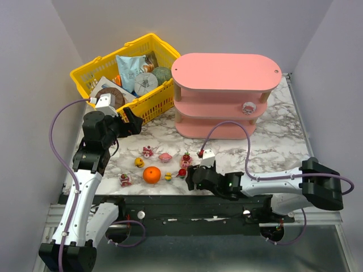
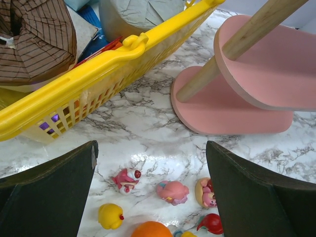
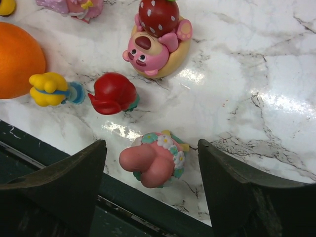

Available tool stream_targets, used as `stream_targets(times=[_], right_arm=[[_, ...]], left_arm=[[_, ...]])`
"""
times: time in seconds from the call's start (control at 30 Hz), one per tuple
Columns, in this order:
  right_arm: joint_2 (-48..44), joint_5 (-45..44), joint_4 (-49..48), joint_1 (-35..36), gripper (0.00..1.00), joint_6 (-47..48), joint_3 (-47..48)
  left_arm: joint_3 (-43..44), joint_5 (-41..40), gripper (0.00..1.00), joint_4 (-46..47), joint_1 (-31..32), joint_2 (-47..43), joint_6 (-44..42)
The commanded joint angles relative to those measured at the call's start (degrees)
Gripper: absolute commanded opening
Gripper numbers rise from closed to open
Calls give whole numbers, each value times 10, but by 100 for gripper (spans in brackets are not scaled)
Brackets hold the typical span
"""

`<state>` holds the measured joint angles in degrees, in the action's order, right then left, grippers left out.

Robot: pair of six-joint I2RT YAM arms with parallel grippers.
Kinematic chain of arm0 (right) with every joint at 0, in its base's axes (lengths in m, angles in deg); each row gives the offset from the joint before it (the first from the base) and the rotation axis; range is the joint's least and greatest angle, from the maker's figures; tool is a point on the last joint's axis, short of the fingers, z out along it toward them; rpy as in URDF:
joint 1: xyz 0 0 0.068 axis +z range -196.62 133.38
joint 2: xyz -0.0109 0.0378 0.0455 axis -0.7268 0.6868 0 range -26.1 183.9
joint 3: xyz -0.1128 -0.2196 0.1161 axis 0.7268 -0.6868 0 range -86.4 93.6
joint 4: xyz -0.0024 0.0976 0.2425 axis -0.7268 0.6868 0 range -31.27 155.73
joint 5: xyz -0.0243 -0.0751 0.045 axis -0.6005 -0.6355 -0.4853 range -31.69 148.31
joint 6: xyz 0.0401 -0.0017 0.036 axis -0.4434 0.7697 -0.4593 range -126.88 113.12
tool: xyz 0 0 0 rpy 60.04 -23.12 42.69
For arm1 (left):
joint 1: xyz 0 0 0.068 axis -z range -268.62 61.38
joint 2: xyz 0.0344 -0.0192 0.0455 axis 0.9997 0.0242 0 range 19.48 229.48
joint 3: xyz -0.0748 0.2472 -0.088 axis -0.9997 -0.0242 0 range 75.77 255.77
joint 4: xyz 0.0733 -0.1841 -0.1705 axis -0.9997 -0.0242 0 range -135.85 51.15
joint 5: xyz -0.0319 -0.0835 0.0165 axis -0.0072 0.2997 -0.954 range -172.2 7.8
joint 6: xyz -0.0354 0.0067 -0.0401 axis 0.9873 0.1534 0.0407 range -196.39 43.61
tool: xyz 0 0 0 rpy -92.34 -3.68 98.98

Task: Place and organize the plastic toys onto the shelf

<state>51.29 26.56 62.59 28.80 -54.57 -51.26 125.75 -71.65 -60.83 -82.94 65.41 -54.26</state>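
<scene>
Toys [image 1: 164, 164] are mostly sitting in a loose bunch on the marble surface [image 1: 283, 141], out in front of the pink three-tier shelf [image 1: 227, 93] and scattered around an orange ball [image 1: 151, 175]. Just one little figurine [image 1: 248, 108] is up on the shelf, on the middle tier toward the right end. A yellow basket [image 1: 150, 107] full of packaged stuff sits just left of the shelf at the back. Plain pale lilac walls [image 1: 34, 68] box the whole thing in on three sides.

The right tool [image 3: 151, 148] is down low at the near edge of the surface, with its jaws apart on either side of a pink flowery figurine [image 3: 153, 165]. There's a gap on both sides, so nothing is gripped. The left tool [image 2: 151, 148] hangs above the surface near the basket's front wall, jaws spread as wide as they go and holding nothing, with a few toys showing between its fingers [image 2: 49, 192].
</scene>
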Motion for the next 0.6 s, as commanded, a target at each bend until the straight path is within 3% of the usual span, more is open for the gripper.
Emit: stream_targets(times=[0.0, 0.13, 0.37, 0.57], right_arm=[[31, -35, 10, 4, 80, -41, 15], [56, -38, 46, 4, 77, -65, 26], [51, -52, 55, 4, 47, -74, 25], [50, -79, 62, 3, 37, -32, 21]], left_arm=[[-6, 13, 99, 9, -3, 1, 1], [-3, 4, 99, 5, -3, -1, -2], [-3, -2, 99, 3, -3, -1, -7], [-3, -3, 99, 2, -3, -1, -7]])
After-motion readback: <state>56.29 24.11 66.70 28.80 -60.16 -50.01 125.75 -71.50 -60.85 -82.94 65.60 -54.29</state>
